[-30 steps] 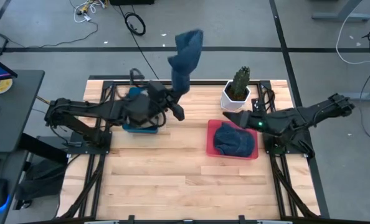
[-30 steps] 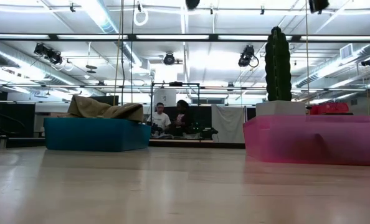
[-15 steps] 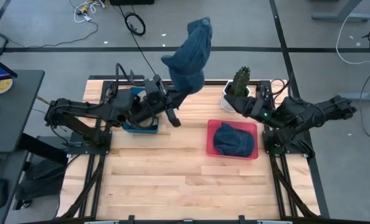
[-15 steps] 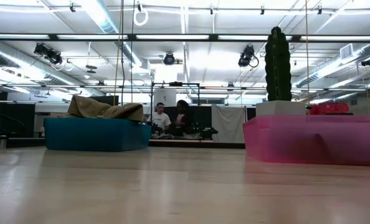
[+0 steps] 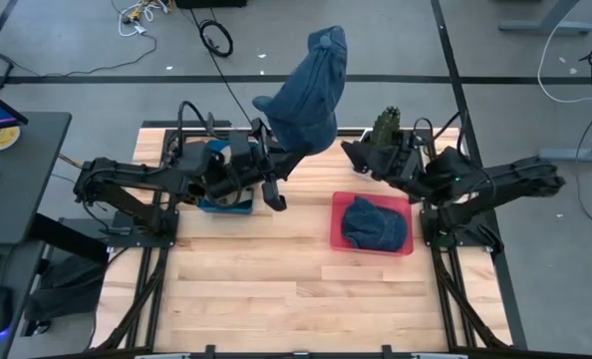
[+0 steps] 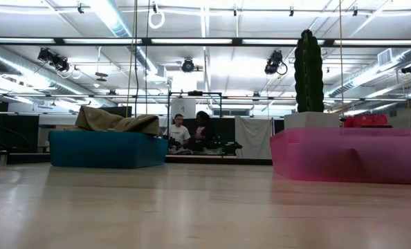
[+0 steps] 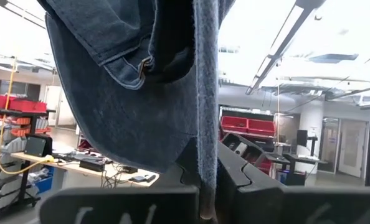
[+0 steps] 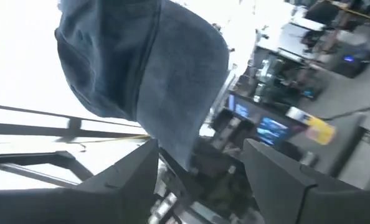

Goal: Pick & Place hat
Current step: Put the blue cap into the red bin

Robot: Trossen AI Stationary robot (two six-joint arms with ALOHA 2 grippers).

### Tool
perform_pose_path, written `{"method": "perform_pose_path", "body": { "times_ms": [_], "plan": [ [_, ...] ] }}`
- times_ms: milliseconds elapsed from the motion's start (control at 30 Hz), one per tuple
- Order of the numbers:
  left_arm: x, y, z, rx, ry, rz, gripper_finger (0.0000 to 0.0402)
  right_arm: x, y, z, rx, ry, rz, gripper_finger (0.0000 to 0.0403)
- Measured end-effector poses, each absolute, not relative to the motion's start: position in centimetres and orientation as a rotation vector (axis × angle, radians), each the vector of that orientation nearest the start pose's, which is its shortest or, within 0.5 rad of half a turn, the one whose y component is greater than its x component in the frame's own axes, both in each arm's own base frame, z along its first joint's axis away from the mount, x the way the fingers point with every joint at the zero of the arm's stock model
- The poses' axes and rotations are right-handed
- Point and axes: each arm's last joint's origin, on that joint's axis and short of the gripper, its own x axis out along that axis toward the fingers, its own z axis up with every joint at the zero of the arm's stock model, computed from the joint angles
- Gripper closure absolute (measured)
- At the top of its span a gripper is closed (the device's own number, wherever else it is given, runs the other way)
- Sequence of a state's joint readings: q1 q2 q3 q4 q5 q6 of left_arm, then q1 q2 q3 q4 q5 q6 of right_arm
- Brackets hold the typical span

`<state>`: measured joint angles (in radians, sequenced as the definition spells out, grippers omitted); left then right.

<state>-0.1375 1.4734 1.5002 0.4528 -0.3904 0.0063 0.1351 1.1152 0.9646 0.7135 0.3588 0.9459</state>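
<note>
My left gripper point(image 5: 281, 158) is shut on a blue denim hat point(image 5: 311, 90) and holds it high above the table's far middle; the wrist view shows the hat point(image 7: 129, 81) filling part of the picture. My right gripper point(image 5: 356, 158) is raised beside the hat's right side, open. In its wrist view the hat point(image 8: 141, 74) hangs ahead of its spread fingers point(image 8: 278, 180), and I cannot tell whether they touch it. A second blue hat point(image 5: 374, 224) lies in the pink tray point(image 5: 338, 234). Neither gripper shows in the low view. My left gripper pinches a narrow fold of the hat's cloth point(image 7: 205, 168) between its two fingers, at the hat's lower edge. The hat is lifted clear of the table and everything on it. Most of the cloth spreads out beyond the fingertips.
A blue bin point(image 6: 108, 149) with a tan cloth in it stands at the far left, under my left arm. A cactus in a white pot point(image 5: 384, 135) stands at the far right, behind the pink tray point(image 6: 347, 155). Bare wood fills the table's near half.
My left gripper has raised the hat higher and carried it a little toward the right edge; the hat has spread wider. My right gripper has left the pink tray, risen toward the hat and the far edge, and opened.
</note>
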Motion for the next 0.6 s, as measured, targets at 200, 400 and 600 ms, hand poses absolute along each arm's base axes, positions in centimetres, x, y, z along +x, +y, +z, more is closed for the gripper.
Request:
{"method": "perform_pose_path", "body": {
  "times_ms": [200, 400, 600],
  "plan": [
    [31.9, -3.3, 47.8, -0.112, -0.481, 0.251, 0.039, 24.9, 1.7, 40.9, 1.074, -0.641, 0.151, 0.0167],
    [31.9, -3.3, 47.8, -0.106, -0.479, 0.231, 0.039, 25.8, 1.1, 40.6, 1.071, -0.692, 0.194, 0.0168],
    [32.2, -3.4, 47.6, -0.103, -0.469, 0.231, 0.0391, 26.2, 0.3, 40.6, 1.067, -0.746, 0.246, 0.0168]
  ]
}}
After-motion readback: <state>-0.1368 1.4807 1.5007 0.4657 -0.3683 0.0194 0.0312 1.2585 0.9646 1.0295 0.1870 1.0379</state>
